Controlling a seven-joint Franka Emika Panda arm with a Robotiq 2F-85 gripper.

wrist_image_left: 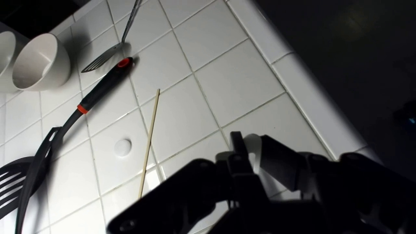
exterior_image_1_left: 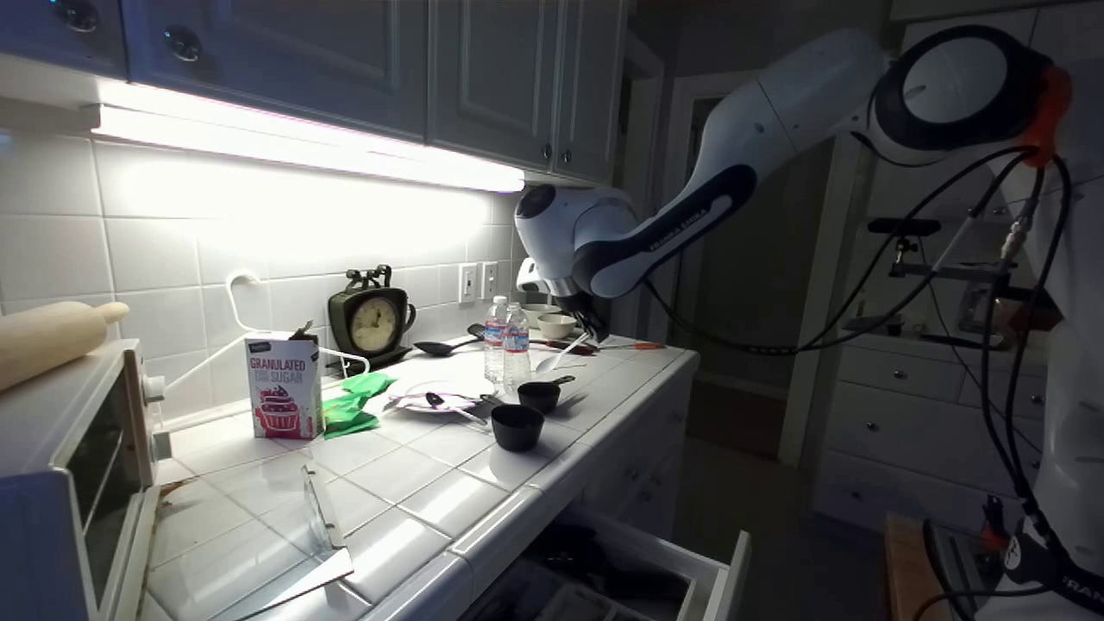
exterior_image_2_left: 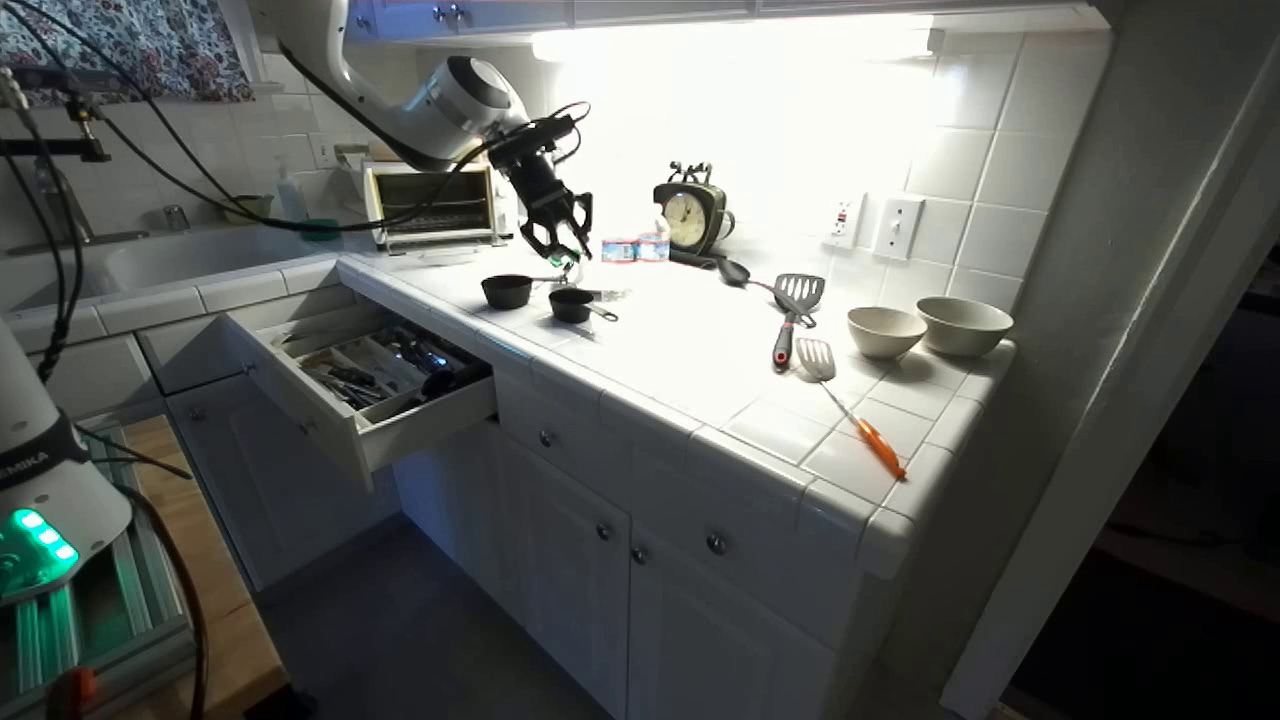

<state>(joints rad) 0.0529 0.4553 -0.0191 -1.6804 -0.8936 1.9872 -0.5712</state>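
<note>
White spoon (exterior_image_1_left: 550,360), plastic by the look of it, is what we've got pinched in the gripper (wrist_image_left: 252,143). Its black fingers are drawn in narrow on the slim handle, and the rounded bowl slants down toward the countertop (wrist_image_left: 208,107), which is all glossy white square tile with thin grout lines. From the wrist view the spoon is just a pale blur, and we can't tell if it touches the tile.

In both exterior views the gripper hangs near two clear plastic bottles (exterior_image_1_left: 517,371) with blue-and-red labels. We also see two round, dark measuring cups (exterior_image_1_left: 517,429) nearer the counter edge, and a cardboard sugar box (exterior_image_1_left: 285,397) beside a crumpled green wrapper (exterior_image_1_left: 349,412). Against the tiled wall we've got a chunky dark clock (exterior_image_1_left: 377,323) with a round pale dial.

Wrist view gives us a thin wooden stick (wrist_image_left: 150,143), a small white disc (wrist_image_left: 122,148) and a black slotted turner (wrist_image_left: 104,87) with a red-trimmed grip, crossed by the looped handle of a black serving spoon (exterior_image_2_left: 733,272). Past those we've got a metal slotted turner (exterior_image_2_left: 868,432) with a shiny orange handle, plus two smooth cream bowls (exterior_image_2_left: 885,335), side by side, deep and flared.
</note>
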